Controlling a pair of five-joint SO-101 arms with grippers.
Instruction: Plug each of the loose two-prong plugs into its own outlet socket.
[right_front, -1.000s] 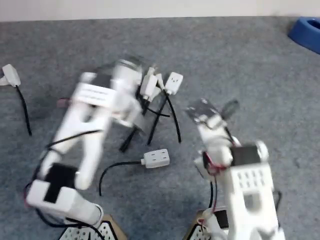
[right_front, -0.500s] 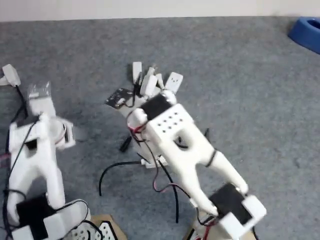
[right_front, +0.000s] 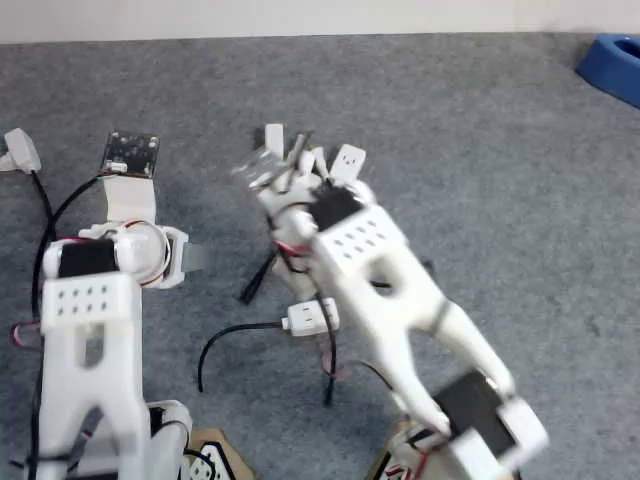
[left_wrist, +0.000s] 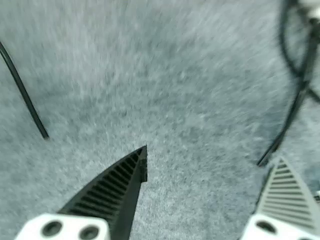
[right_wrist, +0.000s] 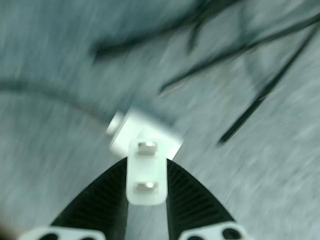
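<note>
My right gripper (right_wrist: 146, 167) is shut on a white two-prong plug (right_wrist: 146, 175), prongs facing the camera. Just beyond it lies a blurred white block (right_wrist: 131, 130) on a cable; I cannot tell whether they touch. From above, the right arm stretches across the centre to a cluster of white plugs and sockets (right_front: 310, 160). A white outlet socket (right_front: 312, 316) with a black cable lies beside that arm. Another white plug (right_front: 20, 150) lies at the far left. My left gripper (left_wrist: 211, 154) is open over bare carpet, holding nothing.
Black cables (left_wrist: 295, 100) run past one side of the left gripper, and a cable end (left_wrist: 25, 100) lies on the other. More cables (right_wrist: 240, 55) cross the carpet beyond the held plug. A blue container (right_front: 612, 62) sits at the far right corner.
The left arm swung from the central cluster out to the left side. The right arm swung from the right in over the cluster at the centre.
</note>
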